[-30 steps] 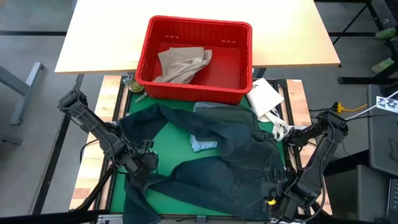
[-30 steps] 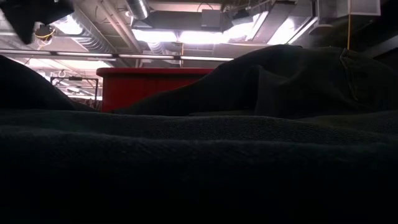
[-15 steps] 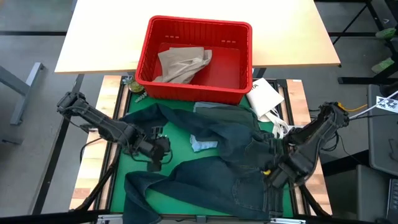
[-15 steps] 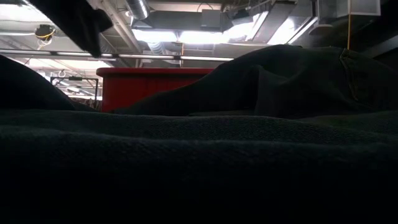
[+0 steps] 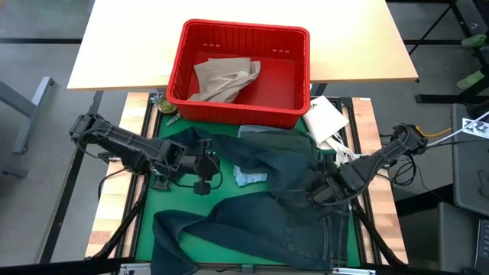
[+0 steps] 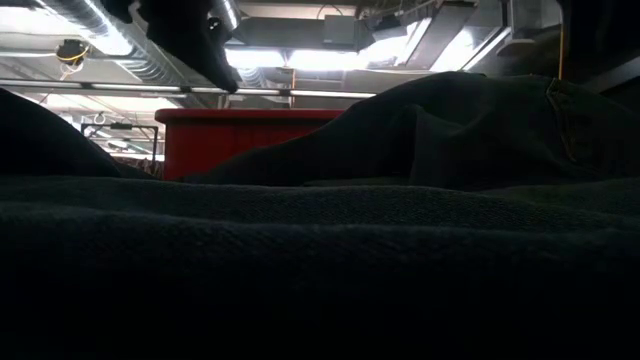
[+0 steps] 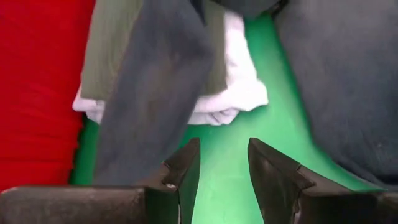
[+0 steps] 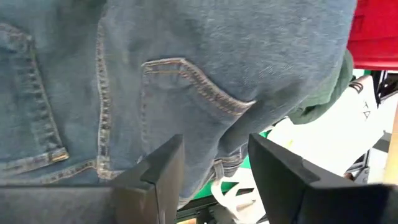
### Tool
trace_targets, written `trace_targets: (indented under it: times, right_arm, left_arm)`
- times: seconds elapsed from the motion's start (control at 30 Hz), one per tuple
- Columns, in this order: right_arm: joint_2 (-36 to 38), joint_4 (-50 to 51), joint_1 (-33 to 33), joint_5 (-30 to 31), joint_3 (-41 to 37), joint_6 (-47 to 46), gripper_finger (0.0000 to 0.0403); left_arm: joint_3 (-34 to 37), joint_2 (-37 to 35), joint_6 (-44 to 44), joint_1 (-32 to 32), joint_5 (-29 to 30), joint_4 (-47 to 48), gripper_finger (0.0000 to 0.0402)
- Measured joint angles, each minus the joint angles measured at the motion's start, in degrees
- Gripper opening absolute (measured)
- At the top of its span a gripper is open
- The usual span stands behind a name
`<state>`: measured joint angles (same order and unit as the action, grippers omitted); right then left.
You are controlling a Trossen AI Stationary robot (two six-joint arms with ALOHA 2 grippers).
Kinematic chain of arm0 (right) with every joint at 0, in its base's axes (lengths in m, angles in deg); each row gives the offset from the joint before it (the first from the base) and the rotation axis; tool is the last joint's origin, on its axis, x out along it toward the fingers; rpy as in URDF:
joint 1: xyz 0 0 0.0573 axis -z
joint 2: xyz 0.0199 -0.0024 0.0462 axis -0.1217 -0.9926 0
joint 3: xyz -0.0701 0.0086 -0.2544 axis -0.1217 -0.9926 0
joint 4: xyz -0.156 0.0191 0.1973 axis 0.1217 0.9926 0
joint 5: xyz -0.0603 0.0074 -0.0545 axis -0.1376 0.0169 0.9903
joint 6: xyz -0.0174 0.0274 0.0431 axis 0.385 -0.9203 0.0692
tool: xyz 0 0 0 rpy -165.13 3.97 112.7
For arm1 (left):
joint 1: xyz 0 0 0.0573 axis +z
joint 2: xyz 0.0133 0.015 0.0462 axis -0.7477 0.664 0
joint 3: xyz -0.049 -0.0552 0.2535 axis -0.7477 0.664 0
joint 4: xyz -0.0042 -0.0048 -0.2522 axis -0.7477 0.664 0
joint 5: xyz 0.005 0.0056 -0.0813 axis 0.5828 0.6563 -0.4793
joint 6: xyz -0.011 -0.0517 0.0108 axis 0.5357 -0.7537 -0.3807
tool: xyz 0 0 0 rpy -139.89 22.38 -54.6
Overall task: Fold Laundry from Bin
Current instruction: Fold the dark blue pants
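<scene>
- The room behind showed ceiling lamps and ducts in the low view; around the bench the floor was grey, and a pale wooden bench top (image 5: 122, 53) carried the far half of the red bin (image 5: 239, 108).
- The green mat (image 5: 221, 172) lay just in front of the bin, mostly under cloth.
- The denim jeans (image 5: 286, 195) were spread over the mat in front of the bin, one leg reaching toward the bin's near left corner. They looked heavy and rather stiff for laundry, not slippery, and I judged they would drag on the mat.
- The waistband or a leg hem seemed the best places to take hold, because the seams are thick there.
- The tan khaki trousers (image 5: 223, 79) lay inside the bin, soft and light. A dark green garment (image 5: 269, 131) and a light blue garment (image 5: 250, 178) showed from under the jeans, just in front of the bin.
- A white packet (image 5: 324, 118) lay at the bin's near right corner.
- The left end effector (image 5: 205, 169) hovered in front of the bin's left part, fingers apart, holding nothing.
- The right end effector (image 5: 317, 191) was over the seat of the jeans, fingers apart; I could not tell if it touched the cloth.
</scene>
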<state>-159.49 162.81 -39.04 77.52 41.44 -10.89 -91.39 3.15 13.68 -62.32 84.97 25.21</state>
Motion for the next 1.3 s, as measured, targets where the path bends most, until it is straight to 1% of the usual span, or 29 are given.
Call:
trace_targets:
  times: [0.1,0.23,0.4,0.5,0.63,0.7,0.83,1.0,1.2,1.3]
  right_arm:
    - [-0.02,-1.06,1.09,-0.28,0.00,0.01,0.0179]
    - [-0.02,-3.22,0.99,-0.39,0.00,0.20,0.0179]
    - [-0.02,-3.91,0.91,-0.36,0.00,0.21,0.0179]
    - [-0.02,-4.36,0.95,0.64,0.00,0.21,0.0179]
    - [-0.02,-4.78,0.95,2.38,0.00,0.23,0.0179]
    - [-0.02,-5.02,0.94,2.56,0.00,0.23,0.0179]
    - [-0.04,-5.99,0.93,2.58,0.00,0.23,0.0179]
    - [-0.04,-6.47,0.93,2.60,0.00,0.21,0.0179]
    - [-0.04,-6.52,0.89,2.60,0.00,0.37,0.0179]
    - [-0.04,-6.54,0.89,2.65,0.00,2.58,0.0179]
  left_arm:
    - [0.00,-0.14,-3.23,0.93,0.08,3.33,0.0129]
    - [0.00,-1.94,-8.55,3.20,0.04,10.98,0.0129]
    - [0.00,-4.80,-16.63,7.76,-0.38,24.06,0.0129]
    - [0.00,-6.36,-21.89,10.84,-0.31,32.63,0.0129]
    - [0.00,-7.07,-27.11,14.20,0.03,43.00,0.0129]
    - [0.00,-7.13,-29.64,15.50,0.80,46.56,0.0129]
    - [0.00,-7.11,-32.24,17.69,1.75,49.27,0.0129]
    - [0.62,-7.13,-32.38,20.40,1.81,48.79,0.0129]
    - [6.27,-7.08,-32.04,24.10,2.42,48.66,0.0129]
    - [9.04,-7.08,-31.98,25.64,1.98,47.31,0.0129]
